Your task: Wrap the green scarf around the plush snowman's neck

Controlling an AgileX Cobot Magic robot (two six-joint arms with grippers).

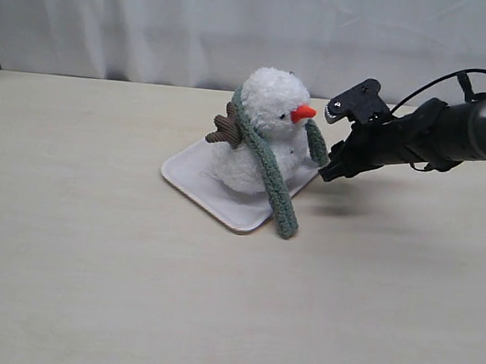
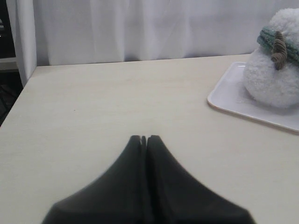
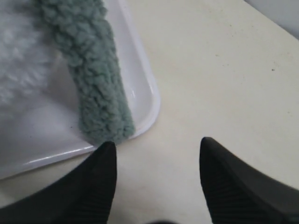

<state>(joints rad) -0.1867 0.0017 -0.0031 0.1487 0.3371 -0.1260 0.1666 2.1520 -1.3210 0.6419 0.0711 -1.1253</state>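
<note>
The plush snowman [image 1: 261,124] sits upright on a white tray [image 1: 201,178]. The green scarf [image 1: 269,171] lies round its neck: one long end hangs down the front over the tray's edge, and a short end [image 1: 317,142] hangs on the right side. My right gripper [image 1: 331,143] is open just right of that short end, with nothing between its fingers. In the right wrist view the gripper [image 3: 158,144] stands open over the table, and the scarf's rounded end [image 3: 96,93] rests on the tray beside one finger. My left gripper [image 2: 144,138] is shut and empty, well away from the snowman [image 2: 275,74].
The tray's rim [image 3: 149,107] lies close to my right gripper's fingers. A white curtain [image 1: 155,21] hangs behind the table's far edge. A brown twig arm [image 1: 226,129] sticks out on the snowman's left. Bare tabletop [image 1: 91,262] spreads to the left and front.
</note>
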